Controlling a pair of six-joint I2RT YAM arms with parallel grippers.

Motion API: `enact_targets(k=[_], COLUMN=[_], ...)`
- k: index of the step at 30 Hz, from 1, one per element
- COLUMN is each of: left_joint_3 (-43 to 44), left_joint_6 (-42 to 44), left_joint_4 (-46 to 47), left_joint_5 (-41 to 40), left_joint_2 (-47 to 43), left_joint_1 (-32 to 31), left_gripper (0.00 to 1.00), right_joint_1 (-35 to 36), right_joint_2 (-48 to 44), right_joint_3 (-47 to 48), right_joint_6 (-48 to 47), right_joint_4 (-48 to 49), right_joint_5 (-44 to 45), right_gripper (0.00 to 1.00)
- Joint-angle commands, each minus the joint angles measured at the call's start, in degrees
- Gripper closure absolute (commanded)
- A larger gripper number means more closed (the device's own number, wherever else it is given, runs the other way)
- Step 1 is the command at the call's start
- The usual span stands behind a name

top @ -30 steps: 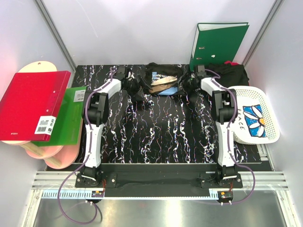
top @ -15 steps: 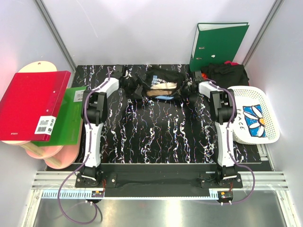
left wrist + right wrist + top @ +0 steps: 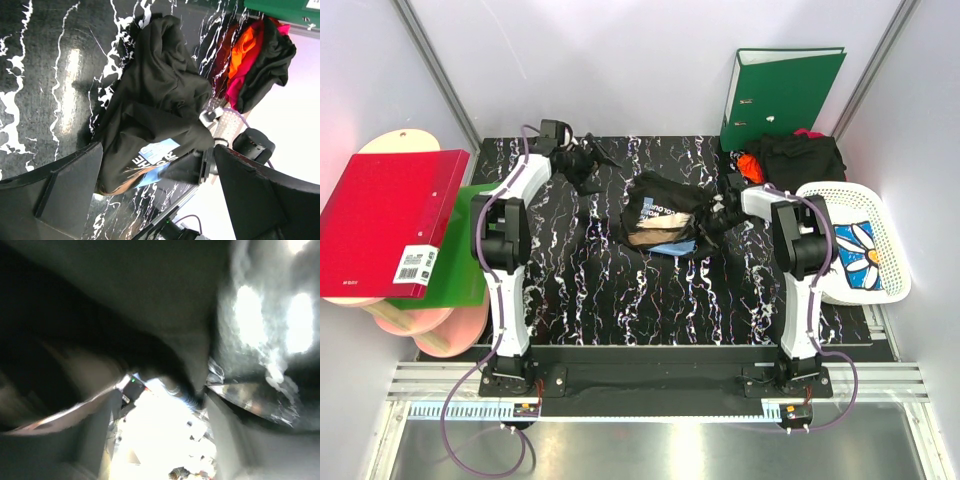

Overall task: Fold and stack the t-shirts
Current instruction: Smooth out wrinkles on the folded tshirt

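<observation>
Black cloth, soft and limp: the shirt (image 3: 665, 212) lies crumpled in a heap at the centre of the top view, on the marbled table (image 3: 620, 290). Its white, tan and blue print is partly folded under.

Handling, as judged:
- Light, with no stiffness. It will sag from any single hold and keep no shape until laid flat.
- Not fragile, and unlikely to slip from closed pads.
- A pinch into the heap may catch several layers at once.

State of the left gripper (image 3: 582, 160): upper left of the top view, well apart from the heap. Its jaws are spread wide with nothing between them, as the left wrist view confirms.

State of the right gripper (image 3: 722, 215): at the right edge of the heap, against the cloth. The right wrist view is blurred, and dark cloth fills its upper part. Whether the jaws clamp the shirt or stand free of it cannot be told.

Other items:
- A dark pile (image 3: 795, 158) with an orange-red piece sits at upper right, below the green binder (image 3: 782, 90).
- A daisy-print shirt (image 3: 862, 255) lies in the basket (image 3: 840, 190) at right.

Where to take hold: seek a single-layer edge, preferably the hem corners or shoulders, one per gripper. Draw them apart to spread the shirt flat. Avoid a grip in mid-heap.
</observation>
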Motion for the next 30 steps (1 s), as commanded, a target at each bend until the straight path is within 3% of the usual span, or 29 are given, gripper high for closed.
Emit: enact_targets(k=[1, 3, 9, 19, 22, 30], left_joint_3=[-2.1, -2.6, -1.8, 0.6, 2.2, 8.1], left_joint_6=[2.6, 3.1, 7.0, 8.1, 6.8, 3.8], left_joint_4=[-1.1, -1.3, -2.2, -2.3, -1.6, -0.9], left_joint_5=[0.1, 0.1, 0.5, 1.0, 0.5, -0.4], left_joint_2=[-3.2, -3.7, -3.1, 1.1, 2.7, 6.2], left_joint_1=[0.2, 0.3, 0.2, -2.0, -3.3, -4.7], left_gripper=[0.01, 0.01, 0.01, 0.01, 0.01, 0.20], right_joint_1=[0.8, 0.8, 0.8, 0.8, 0.7, 0.7], right_joint_2=[-7.8, -10.4, -12.3, -4.3, -4.4, -2.3], right_joint_3=[1.9, 7.8, 21.5, 24.1, 22.2, 24.0], right_joint_6=[-8.2, -9.8, -14.2, -14.9, -13.5, -10.2], right_joint_4=[-13.9, -20.4, -28.9, -23.6, -17.8, -13.4], right_joint_5=[6.9, 11.6, 24.3, 26.6, 27.4, 26.6], right_gripper=[0.06, 0.00, 0.01, 0.03, 0.05, 0.08])
